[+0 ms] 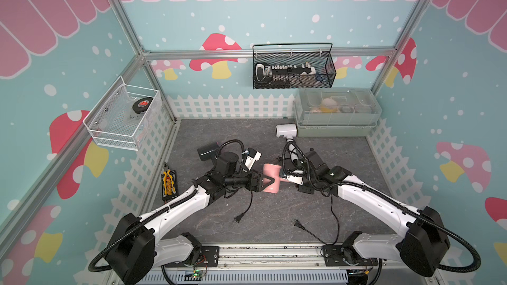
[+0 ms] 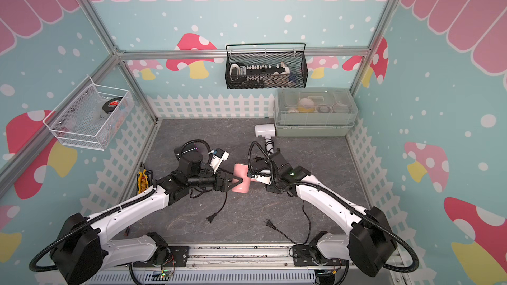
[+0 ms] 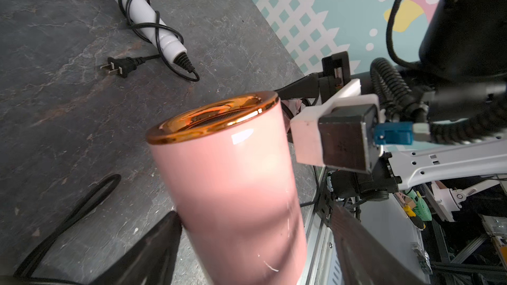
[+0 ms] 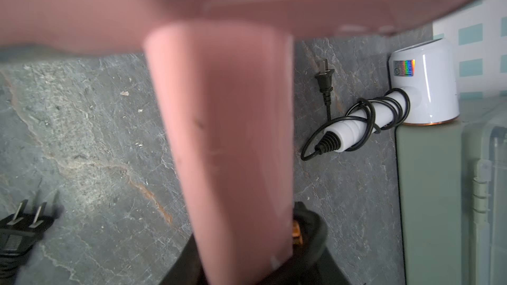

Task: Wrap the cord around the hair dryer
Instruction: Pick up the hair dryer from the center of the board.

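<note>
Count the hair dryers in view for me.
3. The pink hair dryer is at centre. The white hair dryer is beside the green box at the back. The dark hair dryer is partly hidden behind the left arm.

In the right wrist view the pink hair dryer [image 4: 227, 132] is a soft blur. Its barrel is cut off by the frame edge, and its handle hides most of the right gripper [image 4: 247, 250]. A black plug [image 4: 19, 231] is cropped at the edge. In a top view, left of centre, the left arm [image 1: 227, 160] covers most of a dark grey hair dryer [image 1: 207, 151]. At upper right, the contents of the clear-lidded box [image 1: 373, 116] are too indistinct to name.
</note>
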